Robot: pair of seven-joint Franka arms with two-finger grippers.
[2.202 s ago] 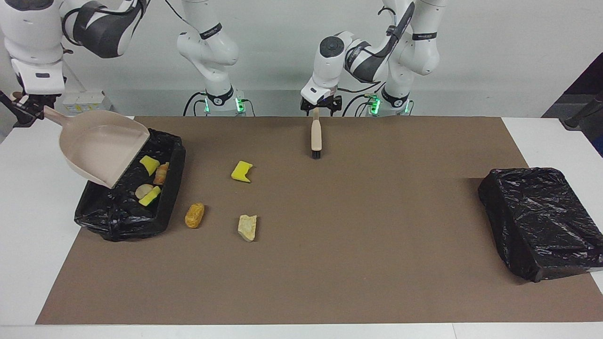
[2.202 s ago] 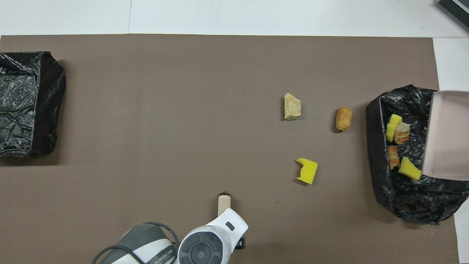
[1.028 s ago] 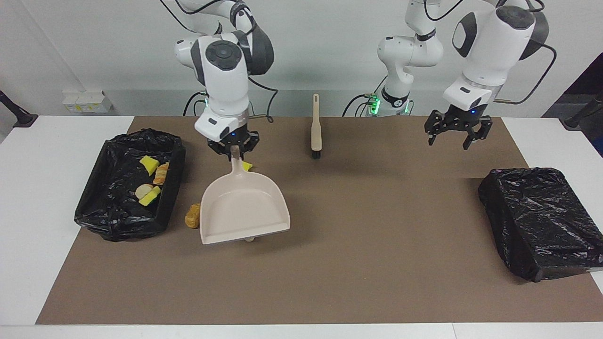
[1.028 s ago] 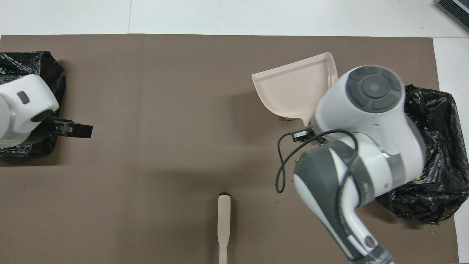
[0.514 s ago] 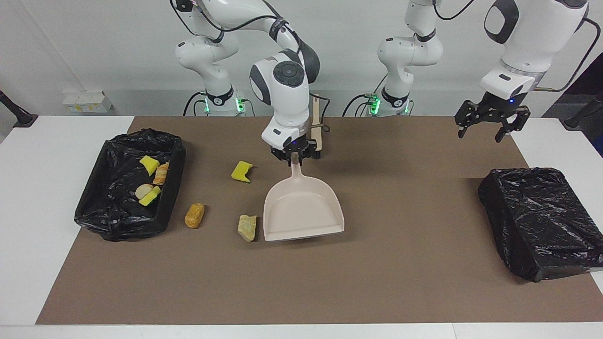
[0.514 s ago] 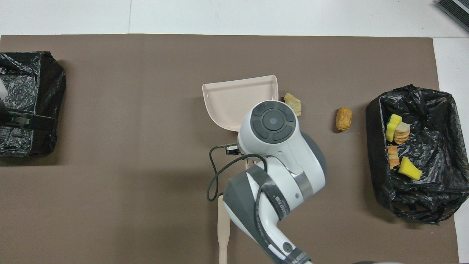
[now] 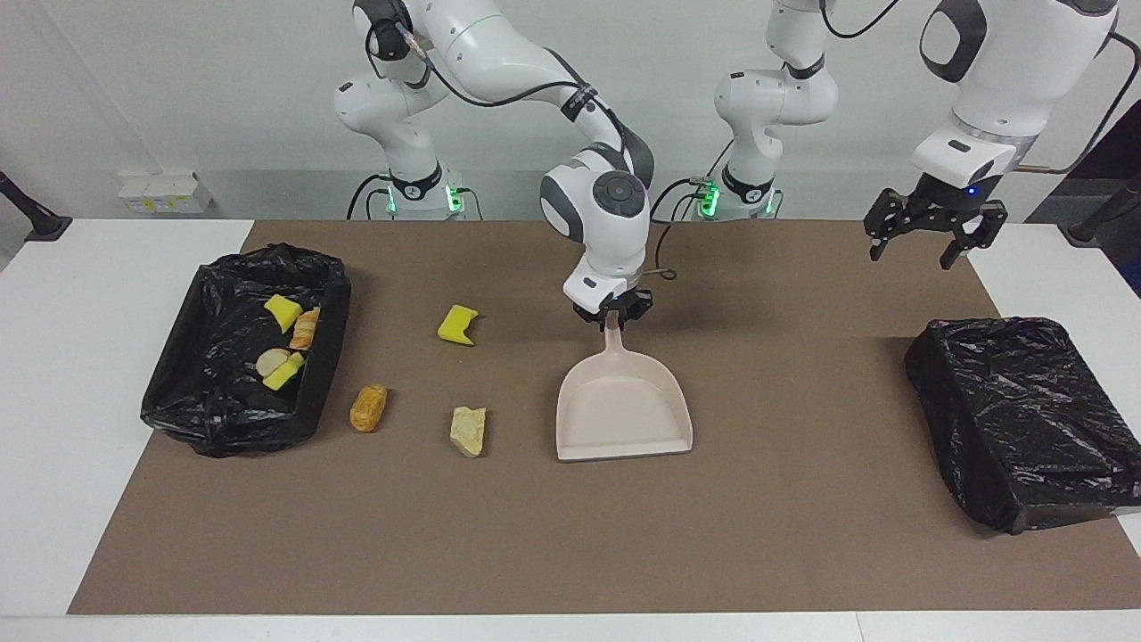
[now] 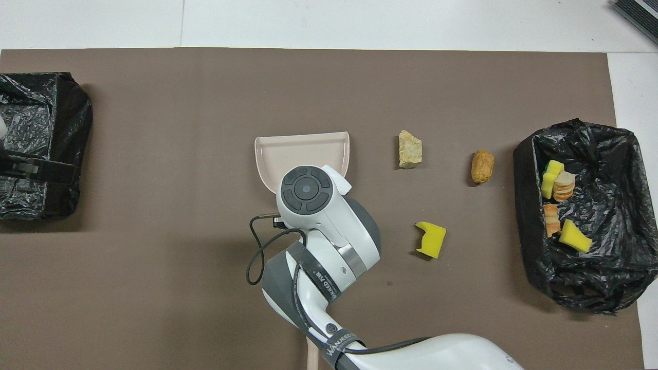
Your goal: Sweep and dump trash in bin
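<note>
Your right gripper [image 7: 611,314] clamps the smooth beige dustpan's [image 7: 622,413] thin handle beside a rough stone chunk [image 7: 468,431]; your left gripper [image 7: 927,234] hangs open.

White table [image 7: 53,374] carries a brown mat [image 7: 570,535]; on it two black-lined bins [image 7: 241,357] [image 7: 1025,419], three scraps [image 7: 468,432], dustpan [image 7: 624,415]

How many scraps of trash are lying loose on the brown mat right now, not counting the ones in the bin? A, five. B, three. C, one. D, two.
B: three lie loose on the mat, a yellow sponge piece, a beige stone chunk and an orange-brown lump, while the other scraps sit inside the black-lined bin.
</note>
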